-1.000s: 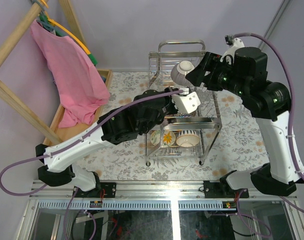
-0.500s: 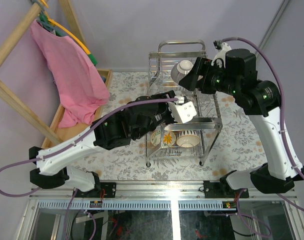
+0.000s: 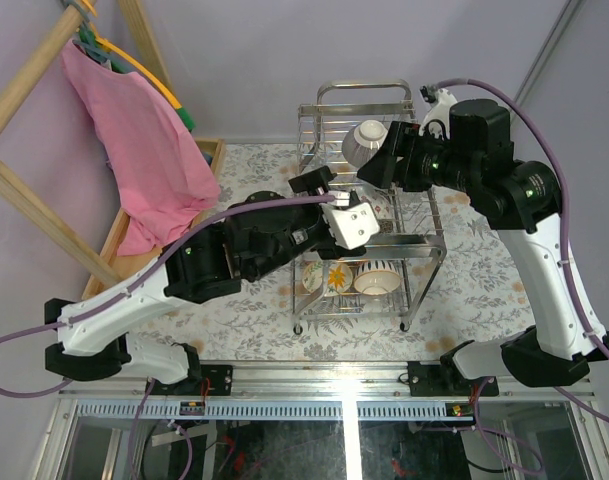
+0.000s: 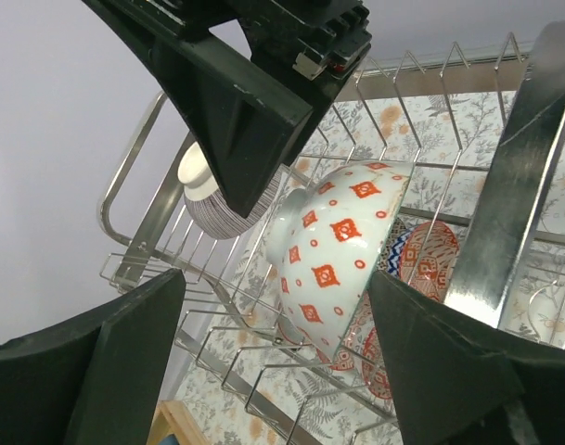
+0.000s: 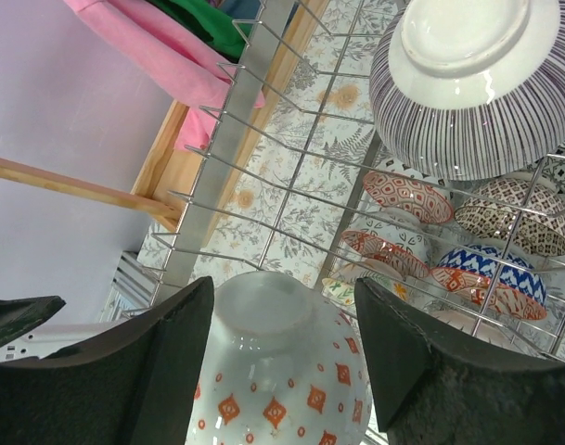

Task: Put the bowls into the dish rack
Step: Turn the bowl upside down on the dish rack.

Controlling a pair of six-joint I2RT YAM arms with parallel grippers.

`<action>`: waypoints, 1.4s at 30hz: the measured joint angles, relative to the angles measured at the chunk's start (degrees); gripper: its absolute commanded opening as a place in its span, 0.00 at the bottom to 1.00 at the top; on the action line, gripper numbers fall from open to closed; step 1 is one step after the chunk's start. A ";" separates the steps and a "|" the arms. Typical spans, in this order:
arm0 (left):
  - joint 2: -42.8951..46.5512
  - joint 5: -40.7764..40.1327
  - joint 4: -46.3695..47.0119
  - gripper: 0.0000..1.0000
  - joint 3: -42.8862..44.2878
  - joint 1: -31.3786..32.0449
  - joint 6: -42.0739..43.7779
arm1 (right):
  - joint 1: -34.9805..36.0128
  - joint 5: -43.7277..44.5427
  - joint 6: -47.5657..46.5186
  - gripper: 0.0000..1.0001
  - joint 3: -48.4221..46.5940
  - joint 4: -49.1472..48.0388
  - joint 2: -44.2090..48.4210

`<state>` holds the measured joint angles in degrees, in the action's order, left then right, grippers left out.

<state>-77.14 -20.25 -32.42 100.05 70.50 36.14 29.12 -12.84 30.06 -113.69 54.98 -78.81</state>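
Seen from overhead, the chrome wire dish rack [image 3: 362, 86] stands at the centre of a floral-covered table [image 3: 244, 320].

The left arm [image 3: 184, 270] rises from its base at the lower left of the frame and stretches diagonally up and right. Its wrist ends over the front of the rack's upper tier.

The right arm [image 3: 554, 270] climbs from the lower right and bends at an elbow in the upper right. It reaches leftward over the same tier, so the two wrists nearly meet.

A red-and-white bowl [image 4: 333, 250] stands on its edge among the upper-tier wires, in the middle of the left wrist view. The left gripper [image 4: 273, 287] has its fingers spread wide, one on each side of this bowl, with a gap showing at the left side.

The right gripper [image 5: 282, 287] straddles the same bowl from the footed side, fingers close on both flanks. Whether they press on it cannot be told.

A grey striped bowl [image 3: 367, 140] rests base outward at the back of the upper tier. More patterned bowls [image 5: 491, 264] sit in the tier below.

A pink cloth [image 3: 144, 150] hangs at the upper left.
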 measured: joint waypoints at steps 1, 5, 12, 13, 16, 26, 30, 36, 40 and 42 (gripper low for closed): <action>0.33 0.35 0.11 0.83 -0.24 0.09 -0.26 | 0.00 -0.20 -0.17 0.69 0.00 0.02 0.02; 1.90 1.25 0.17 0.86 -1.44 0.13 -1.01 | 0.00 -0.37 -0.85 0.68 0.66 0.04 0.48; 6.34 3.69 0.28 0.88 -4.52 0.17 -3.28 | 0.00 -0.39 -1.81 0.68 1.49 1.33 1.97; 7.06 4.26 0.31 0.88 -4.63 0.22 -3.80 | 0.00 -0.39 -1.88 0.69 1.49 1.62 2.16; 9.14 5.90 0.35 0.88 -4.59 0.24 -5.79 | 0.00 -0.57 -2.27 0.70 1.40 2.67 2.99; 9.46 5.57 1.14 0.90 -6.05 0.24 -8.31 | -0.04 -7.61 -7.08 0.82 3.19 4.70 6.82; 9.49 5.27 1.31 0.90 -7.80 0.24 -9.25 | 0.13 -7.63 -9.22 0.87 3.78 6.56 7.04; 9.57 4.81 3.02 0.90 -8.81 0.24 -10.36 | 4.22 -5.40 -11.50 0.86 5.88 7.28 6.27; 9.44 4.79 3.32 0.90 -8.90 0.24 -10.64 | 7.37 -1.92 -11.80 0.73 5.62 5.79 5.42; 9.38 4.81 3.48 0.90 -8.90 0.24 -10.71 | 8.15 0.24 -12.04 0.68 5.53 5.20 5.42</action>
<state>-67.77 -15.44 -28.95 91.15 70.74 25.43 37.28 -12.60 18.02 -108.16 60.18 -73.38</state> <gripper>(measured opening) 0.897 0.751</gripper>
